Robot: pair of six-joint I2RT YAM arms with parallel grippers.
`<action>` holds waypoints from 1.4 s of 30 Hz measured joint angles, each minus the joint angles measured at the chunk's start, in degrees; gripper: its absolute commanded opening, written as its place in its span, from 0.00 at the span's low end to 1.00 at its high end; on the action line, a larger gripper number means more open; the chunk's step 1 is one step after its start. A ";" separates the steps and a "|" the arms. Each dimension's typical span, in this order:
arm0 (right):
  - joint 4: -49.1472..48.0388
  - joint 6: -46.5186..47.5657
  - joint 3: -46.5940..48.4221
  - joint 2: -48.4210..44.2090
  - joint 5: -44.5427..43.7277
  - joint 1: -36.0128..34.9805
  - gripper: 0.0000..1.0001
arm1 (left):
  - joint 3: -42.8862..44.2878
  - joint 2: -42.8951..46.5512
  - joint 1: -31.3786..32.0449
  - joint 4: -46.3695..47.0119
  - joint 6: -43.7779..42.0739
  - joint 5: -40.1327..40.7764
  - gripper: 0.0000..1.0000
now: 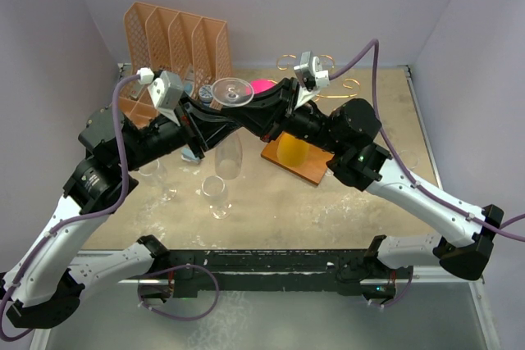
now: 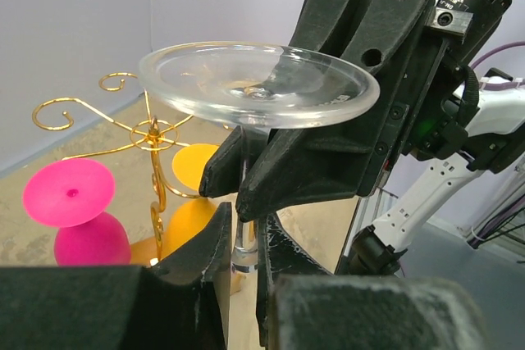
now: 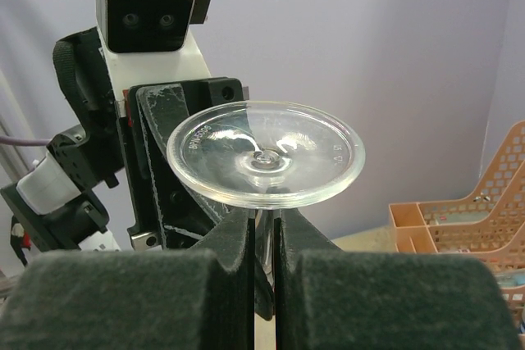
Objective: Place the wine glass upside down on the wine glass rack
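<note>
A clear wine glass (image 1: 232, 92) hangs upside down above the table, its round foot (image 2: 258, 84) on top and its bowl below. My right gripper (image 3: 264, 223) is shut on the stem just under the foot (image 3: 265, 153). From the opposite side my left gripper (image 2: 244, 227) has closed on the same stem a little lower. The two grippers meet tip to tip. The gold wire wine glass rack (image 2: 152, 133) stands behind on its wooden base (image 1: 299, 161). A pink glass (image 2: 74, 202) and an orange glass (image 2: 193, 161) hang upside down on it.
An orange plastic file organizer (image 1: 176, 38) stands at the back left. A clear glass (image 1: 216, 194) stands on the sandy tabletop below the grippers, another (image 1: 156, 174) sits under the left arm. Purple walls close in the back and sides.
</note>
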State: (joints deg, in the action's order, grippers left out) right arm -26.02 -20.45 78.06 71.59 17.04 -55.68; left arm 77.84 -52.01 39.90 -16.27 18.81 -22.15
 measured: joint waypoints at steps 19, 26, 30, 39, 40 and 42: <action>-1.20 -3.91 -7.48 -10.21 -5.60 0.17 0.69 | -1.79 -2.99 -0.11 1.88 -3.50 30.32 0.00; -1.20 -5.14 -8.98 -14.01 -9.03 0.17 0.70 | -1.55 -12.07 -0.55 7.06 -10.14 39.34 0.00; -1.22 -5.53 -8.98 -14.91 -10.29 0.17 0.70 | -0.20 -17.92 -2.58 8.90 -12.72 39.19 0.00; -0.74 -5.55 -8.98 -15.13 -13.16 0.17 0.70 | 2.84 -25.62 -15.32 16.87 -13.35 24.35 0.00; -0.61 -5.55 -8.96 -15.13 -13.70 0.17 0.70 | 3.08 -26.80 -16.76 19.04 -13.22 20.87 0.00; -0.04 -5.55 -8.79 -15.10 -15.91 0.17 0.70 | 3.19 -28.81 -18.23 22.45 -12.46 16.13 0.00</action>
State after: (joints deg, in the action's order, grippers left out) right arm -26.06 -26.00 69.28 56.49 1.13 -55.51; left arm 81.03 -80.82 21.67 6.17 6.35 -6.02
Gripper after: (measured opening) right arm 0.703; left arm 0.078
